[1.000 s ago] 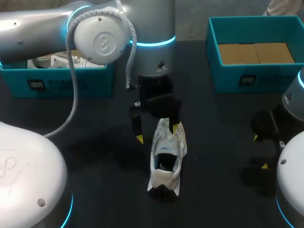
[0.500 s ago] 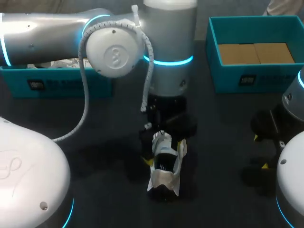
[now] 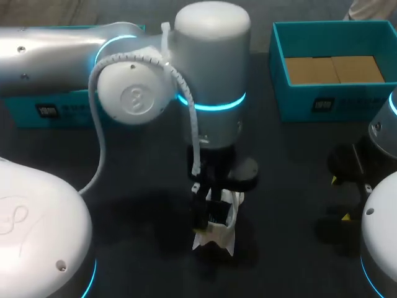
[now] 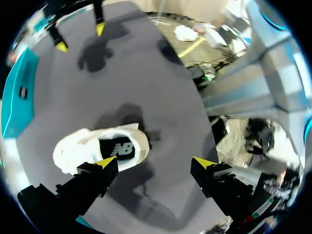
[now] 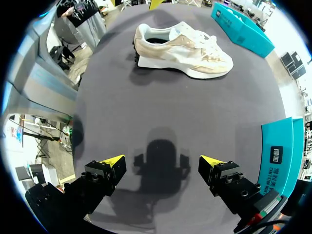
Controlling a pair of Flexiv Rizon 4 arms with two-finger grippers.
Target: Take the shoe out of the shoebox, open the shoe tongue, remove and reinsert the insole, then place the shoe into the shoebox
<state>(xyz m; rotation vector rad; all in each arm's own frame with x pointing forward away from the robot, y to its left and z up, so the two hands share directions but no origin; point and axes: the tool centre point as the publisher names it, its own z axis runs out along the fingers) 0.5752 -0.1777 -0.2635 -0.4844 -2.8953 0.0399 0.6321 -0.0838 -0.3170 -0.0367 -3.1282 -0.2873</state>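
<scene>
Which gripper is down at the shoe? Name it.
The left gripper, open, one finger at the shoe's heel opening. The right gripper hangs open over bare table, the shoe well ahead.

Table (image 3: 291, 186): dark, matte, near-black seen from above. Same surface dark grey in right wrist view (image 5: 161, 92) and left wrist view (image 4: 126, 83); plain, no pattern, no markings. Light diffuse. Shadows (image 5: 161, 163) soft-edged, darker blotches on grey; more of them in left wrist view (image 4: 95, 54).

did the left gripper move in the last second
Yes. In the head view the left gripper came nearer, from the toe end of the shoe to over its heel opening; the shoe stayed put.
</scene>
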